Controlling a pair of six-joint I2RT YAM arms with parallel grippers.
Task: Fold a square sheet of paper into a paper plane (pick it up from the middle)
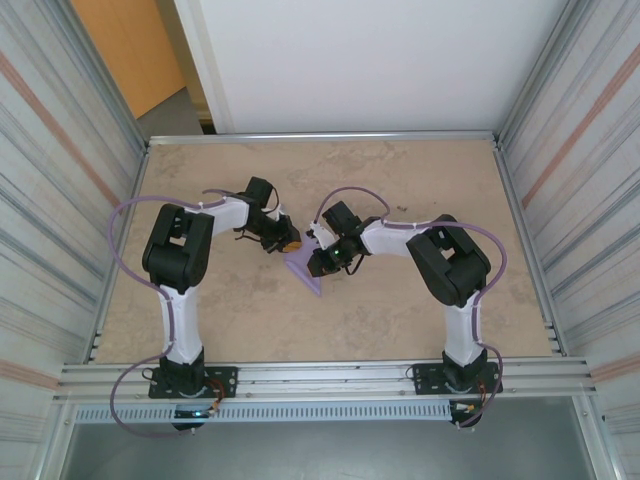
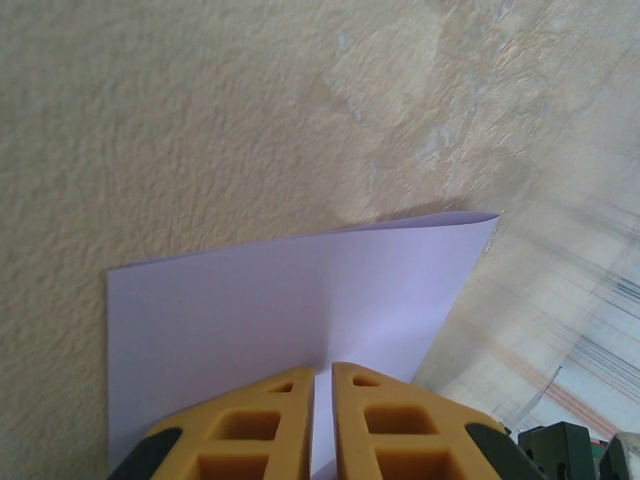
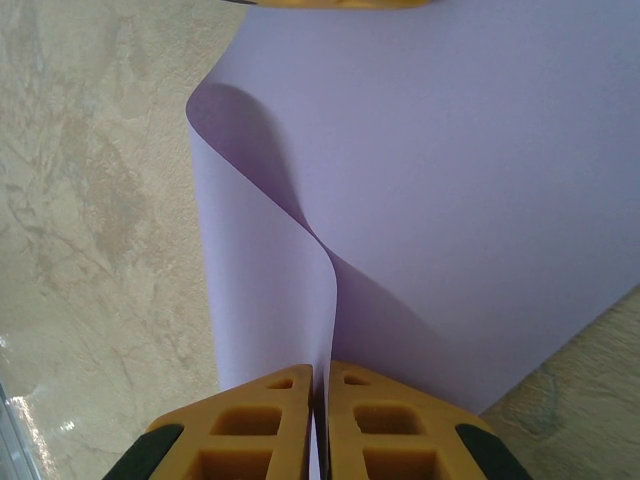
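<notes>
The square sheet of paper [image 1: 305,272] is pale lilac and sits mid-table between the two grippers, lifted and bent. My left gripper [image 1: 286,240] is slightly open over one edge of it; in the left wrist view the yellow fingers [image 2: 270,410] are just apart over the sheet [image 2: 300,300], which spreads out flat beyond them. My right gripper [image 1: 322,262] is slightly open at the opposite side. In the right wrist view its fingers [image 3: 265,415] are slightly open at a raised curl of the sheet [image 3: 450,180] that bows to the left. The paper plane is not folded yet.
The tabletop [image 1: 420,170] is beige and mottled, framed by a metal rail [image 1: 320,375] at the near edge and corrugated walls [image 1: 50,200] on both sides. The left gripper's yellow tips [image 3: 340,3] show at the top of the right wrist view.
</notes>
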